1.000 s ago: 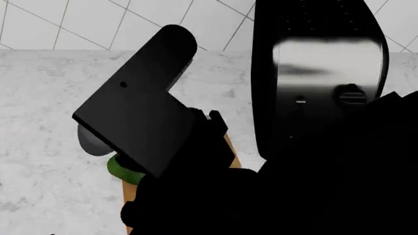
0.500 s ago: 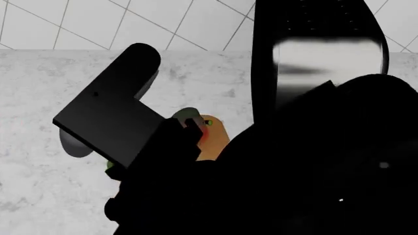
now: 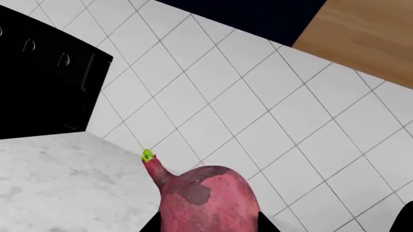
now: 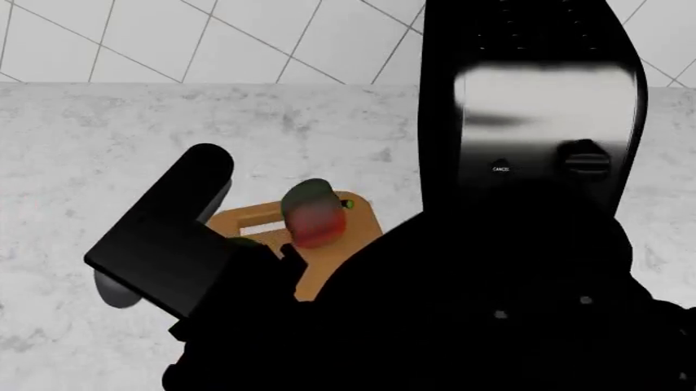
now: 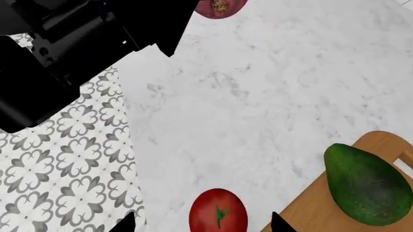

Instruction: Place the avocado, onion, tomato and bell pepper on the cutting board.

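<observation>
**Left wrist view: onion in the tool**

Left tool [image 3: 208,227] grips the reddish-purple onion with a green sprout [image 3: 203,195] above the grey marble counter [image 3: 65,183]. Right tool [image 5: 201,223] stands wide around the glossy red tomato [image 5: 218,211] on the counter, beside the tan wooden cutting board [image 5: 310,212] carrying the dark green avocado [image 5: 366,183].

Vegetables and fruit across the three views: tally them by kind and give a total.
Onion: 1
Tomato: 1
Avocado: 1
Pepper: 1
Total: 4
</observation>
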